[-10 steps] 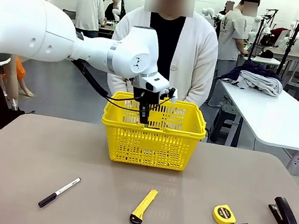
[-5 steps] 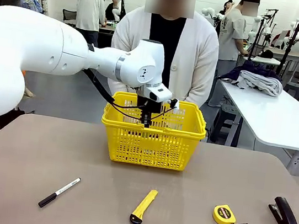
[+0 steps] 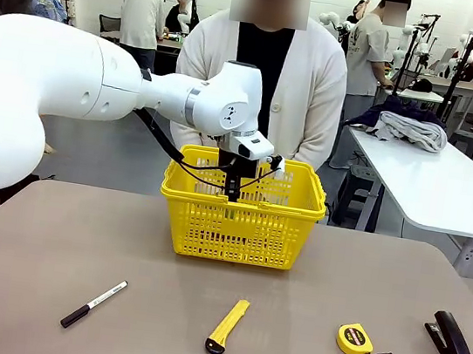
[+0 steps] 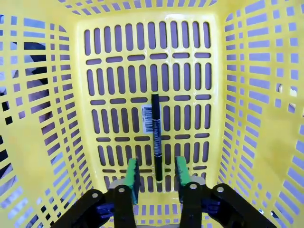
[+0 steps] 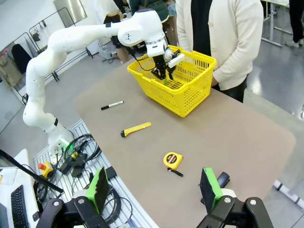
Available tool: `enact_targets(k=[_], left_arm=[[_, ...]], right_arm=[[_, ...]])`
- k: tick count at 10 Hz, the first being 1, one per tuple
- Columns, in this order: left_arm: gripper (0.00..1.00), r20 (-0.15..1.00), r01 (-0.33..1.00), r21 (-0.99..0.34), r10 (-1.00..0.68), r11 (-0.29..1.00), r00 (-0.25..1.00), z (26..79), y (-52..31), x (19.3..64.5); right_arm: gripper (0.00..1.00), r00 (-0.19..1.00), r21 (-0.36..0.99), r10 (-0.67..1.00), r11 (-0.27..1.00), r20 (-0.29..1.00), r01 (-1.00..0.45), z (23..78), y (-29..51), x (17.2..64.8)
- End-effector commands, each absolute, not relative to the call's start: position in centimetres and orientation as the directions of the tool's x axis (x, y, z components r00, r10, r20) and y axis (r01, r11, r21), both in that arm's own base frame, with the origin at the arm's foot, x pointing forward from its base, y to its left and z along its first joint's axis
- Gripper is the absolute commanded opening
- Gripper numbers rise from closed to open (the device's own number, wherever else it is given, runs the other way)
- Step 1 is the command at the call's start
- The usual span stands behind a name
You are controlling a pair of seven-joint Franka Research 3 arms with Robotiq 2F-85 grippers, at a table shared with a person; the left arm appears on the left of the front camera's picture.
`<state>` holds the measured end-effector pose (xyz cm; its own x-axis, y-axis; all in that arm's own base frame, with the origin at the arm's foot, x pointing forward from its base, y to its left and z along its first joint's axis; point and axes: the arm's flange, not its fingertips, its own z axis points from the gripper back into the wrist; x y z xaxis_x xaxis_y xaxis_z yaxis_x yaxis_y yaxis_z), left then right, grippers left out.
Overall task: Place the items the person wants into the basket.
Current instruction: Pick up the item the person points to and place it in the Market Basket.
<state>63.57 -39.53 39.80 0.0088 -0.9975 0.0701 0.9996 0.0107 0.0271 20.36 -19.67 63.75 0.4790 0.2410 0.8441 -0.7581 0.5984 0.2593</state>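
The yellow basket (image 3: 239, 221) stands at the table's far middle, in front of the person (image 3: 319, 92). My left gripper (image 3: 233, 185) reaches down inside it. In the left wrist view the gripper (image 4: 156, 172) is open, and a thin black pen (image 4: 156, 128) with a white label lies on the basket floor (image 4: 114, 71), its near end between the green pads (image 4: 132, 173) without touching them. The yellow utility knife (image 3: 227, 325) and the yellow tape measure (image 3: 356, 340) lie on the near table. My right gripper (image 5: 154, 190) hangs open high above the table's near edge.
A black-and-white marker (image 3: 93, 304) lies at the near left and a black stapler (image 3: 453, 344) at the near right. The person's hands are hidden behind the basket. A second table (image 3: 446, 189) with clothes stands at the back right.
My left gripper opened inside the basket. The pen now lies loose on the basket floor.
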Motion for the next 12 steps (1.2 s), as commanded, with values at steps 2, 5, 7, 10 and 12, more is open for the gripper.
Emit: enact_targets(k=[2,5,7,10,12], left_arm=[[1.00,0.044,1.000,0.025,-0.999,-0.017,-0.018,40.2,-40.1,64.6],[1.00,0.038,1.000,0.021,-0.999,-0.018,-0.018,40.3,-40.2,64.5],[1.00,0.034,1.000,0.024,-0.999,-0.017,-0.018,40.5,-40.1,64.4],[1.00,0.031,0.999,0.047,-0.999,-0.009,-0.011,45.1,-37.0,62.2],[1.00,0.014,0.993,0.097,-0.998,0.064,0.063,50.7,-32.2,57.3]], right_arm=[[1.00,0.463,0.253,0.238,0.588,0.854,-0.769,63.9,-19.6,20.5],[1.00,0.463,0.253,0.238,0.588,0.854,-0.769,63.9,-19.6,20.5],[1.00,0.463,0.253,0.238,0.588,0.854,-0.769,63.9,-19.6,20.5],[1.00,0.463,0.253,0.238,0.588,0.854,-0.769,63.9,-19.6,20.5],[1.00,0.463,0.253,0.238,0.588,0.854,-0.769,63.9,-19.6,20.5]])
